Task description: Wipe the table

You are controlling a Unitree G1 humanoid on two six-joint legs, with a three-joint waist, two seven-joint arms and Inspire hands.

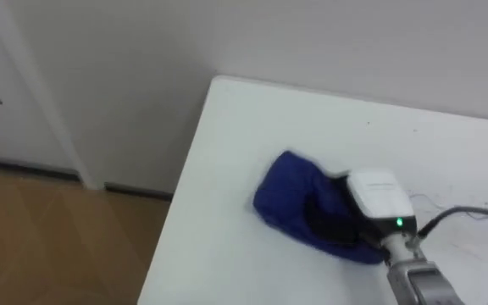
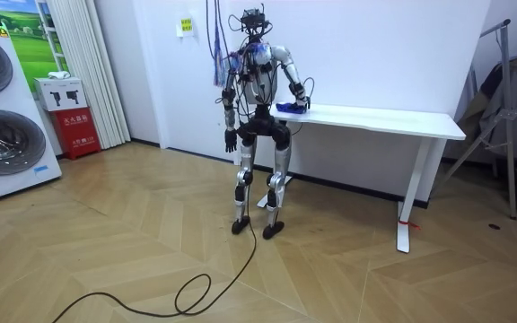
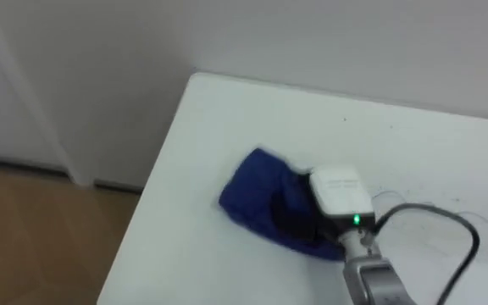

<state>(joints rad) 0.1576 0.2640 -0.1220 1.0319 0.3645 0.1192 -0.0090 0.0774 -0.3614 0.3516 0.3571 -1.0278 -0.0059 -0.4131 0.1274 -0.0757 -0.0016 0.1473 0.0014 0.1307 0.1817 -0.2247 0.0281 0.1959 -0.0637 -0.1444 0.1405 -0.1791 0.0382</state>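
Note:
A bunched blue cloth (image 1: pixel 291 199) lies on the white table (image 1: pixel 252 119) near its left far corner. My right hand (image 1: pixel 378 196) comes in from the lower right and rests on top of the cloth, its dark fingers (image 1: pixel 330 222) curled into the folds. The cloth (image 3: pixel 257 195) spreads out to the left of the hand (image 3: pixel 339 193) and a fold shows under its wrist side. In the room view I stand at the table's end (image 2: pixel 330 112), right hand (image 2: pixel 300 103) on the cloth (image 2: pixel 285 108), while my left hand (image 2: pixel 230 141) hangs by my hip.
The table's left edge (image 1: pixel 180 212) drops to wooden floor (image 1: pixel 49 237), and a white wall runs behind it. A dark cable (image 1: pixel 473 213) loops above the tabletop by my wrist. Washing machines (image 2: pixel 3 108) and a red box (image 2: pixel 79 130) stand at the room view's left.

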